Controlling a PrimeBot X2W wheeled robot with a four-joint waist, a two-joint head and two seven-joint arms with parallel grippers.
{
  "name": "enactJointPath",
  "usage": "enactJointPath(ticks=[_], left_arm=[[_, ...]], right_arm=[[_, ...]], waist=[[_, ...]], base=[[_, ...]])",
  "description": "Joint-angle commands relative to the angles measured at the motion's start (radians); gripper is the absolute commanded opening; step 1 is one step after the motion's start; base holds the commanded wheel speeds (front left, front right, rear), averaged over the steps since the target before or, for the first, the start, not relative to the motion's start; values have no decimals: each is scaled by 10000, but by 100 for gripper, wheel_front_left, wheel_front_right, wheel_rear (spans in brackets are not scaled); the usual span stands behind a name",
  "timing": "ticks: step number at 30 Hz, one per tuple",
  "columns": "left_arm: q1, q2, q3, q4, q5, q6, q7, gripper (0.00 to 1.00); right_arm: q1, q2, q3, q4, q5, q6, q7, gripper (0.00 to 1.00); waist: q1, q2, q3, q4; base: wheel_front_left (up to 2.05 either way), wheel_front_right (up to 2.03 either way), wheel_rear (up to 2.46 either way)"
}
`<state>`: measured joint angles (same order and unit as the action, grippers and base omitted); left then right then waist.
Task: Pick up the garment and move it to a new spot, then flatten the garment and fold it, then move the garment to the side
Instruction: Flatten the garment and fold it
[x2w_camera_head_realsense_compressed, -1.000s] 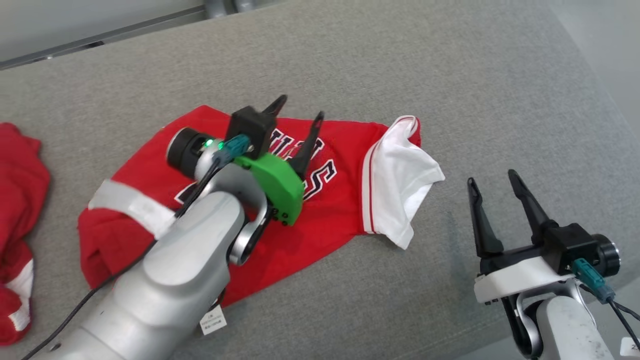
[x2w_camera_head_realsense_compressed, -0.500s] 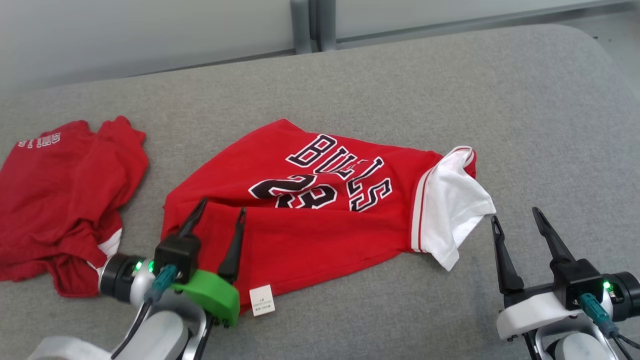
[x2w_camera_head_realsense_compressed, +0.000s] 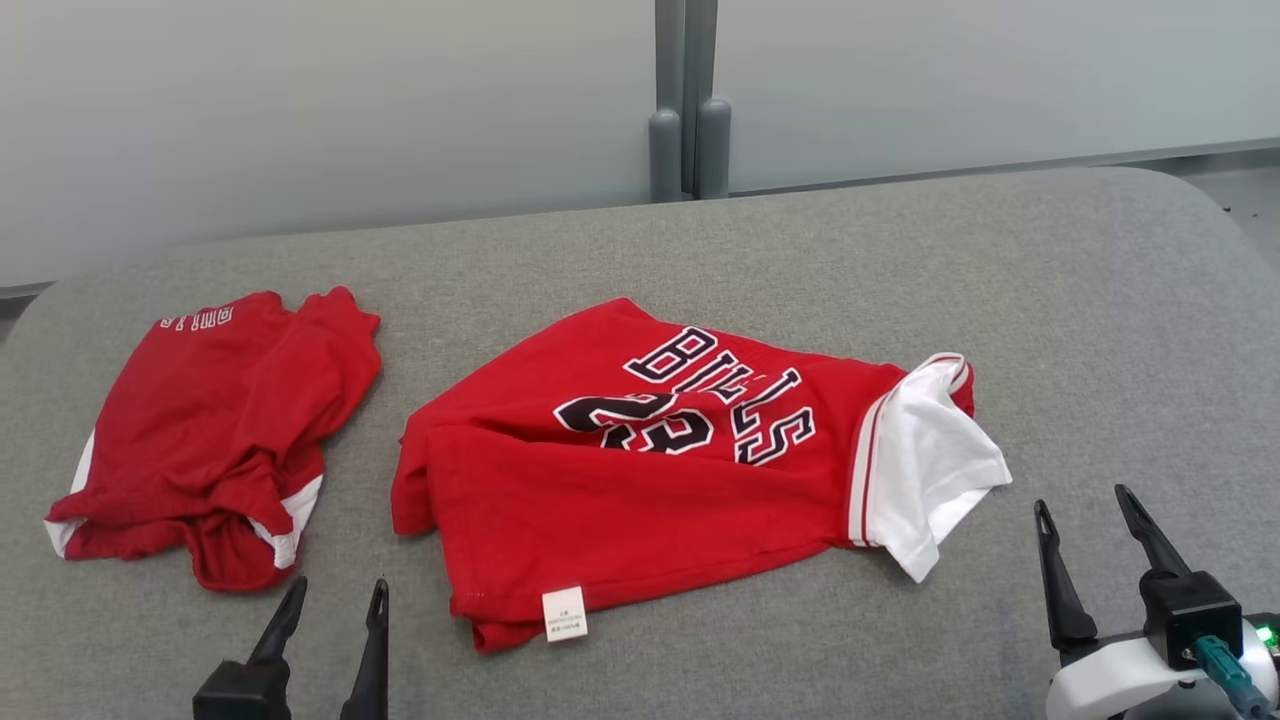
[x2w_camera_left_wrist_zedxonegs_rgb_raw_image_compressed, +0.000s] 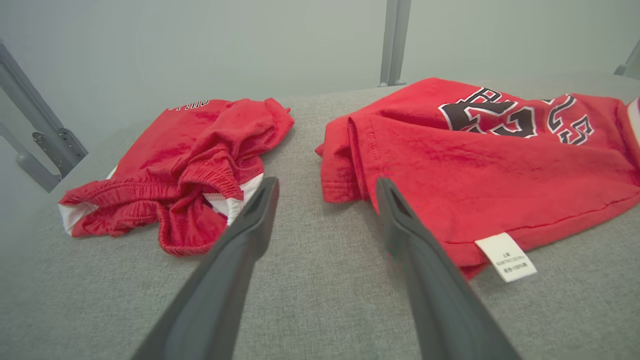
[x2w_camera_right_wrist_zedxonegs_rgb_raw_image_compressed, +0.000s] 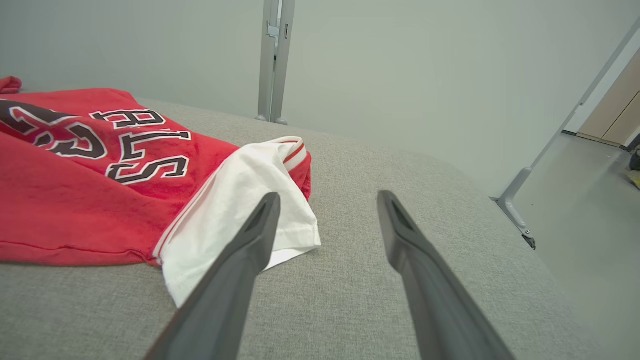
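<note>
The red Bulls jersey (x2w_camera_head_realsense_compressed: 640, 500) lies loosely folded at the middle of the worktop (x2w_camera_head_realsense_compressed: 1100, 300). It looks soft, light and limp. The left pincer (x2w_camera_head_realsense_compressed: 340, 582) and right pincer (x2w_camera_head_realsense_compressed: 1081, 498) hover wide open and empty near the front edge. Best to pinch it at the hem by the label (x2w_camera_head_realsense_compressed: 565, 612) and at the white sleeve (x2w_camera_head_realsense_compressed: 930, 470).

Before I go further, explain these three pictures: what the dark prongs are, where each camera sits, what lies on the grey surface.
This is a two-armed robot. The wide picture comes from its head, looking down; the other two come from its wrists, looking along each arm's dark fingers. The left gripper and right gripper both stand open, holding nothing. On the grey padded surface lies a folded red jersey with a white sleeve; a second red garment lies crumpled on the robot's left.
</note>
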<state>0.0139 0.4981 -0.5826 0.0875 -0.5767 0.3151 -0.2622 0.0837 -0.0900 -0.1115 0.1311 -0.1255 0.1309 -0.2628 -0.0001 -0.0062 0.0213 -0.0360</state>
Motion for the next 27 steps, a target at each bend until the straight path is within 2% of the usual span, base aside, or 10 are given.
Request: enactJointPath(ticks=[1, 7, 11, 19, 27], left_arm=[[442, -51, 384, -88, 156, -279, -30, 100], [1529, -461, 1651, -251, 478, -1255, -30, 100], [1988, -765, 2319, -231, 758, -1732, -31, 100], [2415, -1326, 3469, 23, 1251, -2423, -31, 100], [2461, -1809, 4170, 249, 1805, -3057, -32, 100]], right_arm=[[155, -53, -87, 54, 31, -3, -33, 100], [135, -8, -303, 222, 103, -3, -33, 100], [127, 25, -426, 329, 114, -3, -33, 100], [112, 82, -555, 360, 154, -3, -33, 100], [-1, 162, -584, 303, 221, -3, -33, 100]], waist=[[1, 62, -220, 142], [1, 62, -330, 125], [1, 62, -348, 141], [1, 62, -361, 245], [1, 62, -375, 284]], base=[[0, 0, 0], [0, 0, 0], [0, 0, 0], [0, 0, 0], [0, 0, 0]])
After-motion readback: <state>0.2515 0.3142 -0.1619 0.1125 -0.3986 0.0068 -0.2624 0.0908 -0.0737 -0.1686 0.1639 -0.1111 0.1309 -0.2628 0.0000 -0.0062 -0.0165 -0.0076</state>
